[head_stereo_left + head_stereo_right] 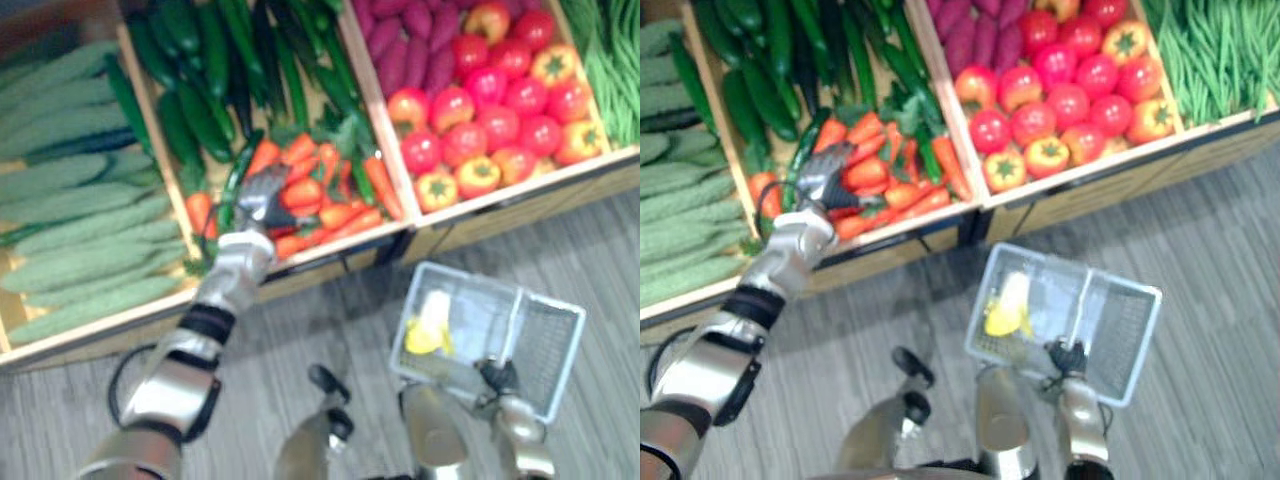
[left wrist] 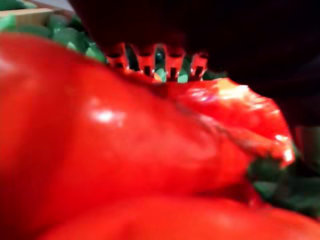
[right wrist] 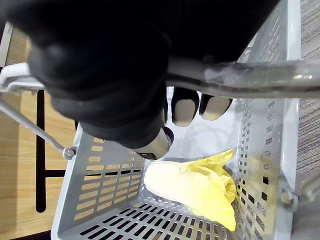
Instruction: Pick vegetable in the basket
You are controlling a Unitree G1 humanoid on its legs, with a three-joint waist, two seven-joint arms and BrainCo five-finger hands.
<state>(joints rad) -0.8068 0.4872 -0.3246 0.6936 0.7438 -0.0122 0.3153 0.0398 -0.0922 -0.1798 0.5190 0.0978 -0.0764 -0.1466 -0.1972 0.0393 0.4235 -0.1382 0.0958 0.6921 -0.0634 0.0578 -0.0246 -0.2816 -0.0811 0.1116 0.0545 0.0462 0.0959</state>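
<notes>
1. Over the middle bin at the front of the wooden stand (image 1: pixel 500 215), my left hand (image 1: pixel 262 195) is down among the red peppers (image 1: pixel 325 205). L wrist view has one glossy red pepper (image 2: pixel 125 145) right up against the cam, green stem end off to one side.
2. L hand is not closed on a pepper yet: its fingers are still spread.
3. My right hand (image 3: pixel 100 75) is curled round the metal handle (image 3: pixel 260 79) of the grey basket (image 1: pixel 548 345). The basket hangs over the floor in front of the stand, well apart from L hand. One yellow leafy veg (image 3: pixel 200 187) lies in its bottom.
4. Doing the pick well, imo:
   - Take one pepper, not two.
   - Wrap the thick part, away from the stem.
   - Squeeze gently: skin looks slick and the shape tapers, so it could squirt out.
   - Lift straight up to clear neighbours & the bin's front lip before swinging twd the basket.
   - Hold the basket level w/ R hand, opening up, so the drop is short and the leafy veg isn't crushed.
5. Hidden / unclear:
   - L wrist cam sits too close to show the pepper's ends or which one the hand is on.
   - From the head views, contact betw. hand & peppers is too small to read.
   - Some orange-red pieces in that bin may be carrots, can't say.
   - R thumb is hidden behind the dark cover.
</notes>
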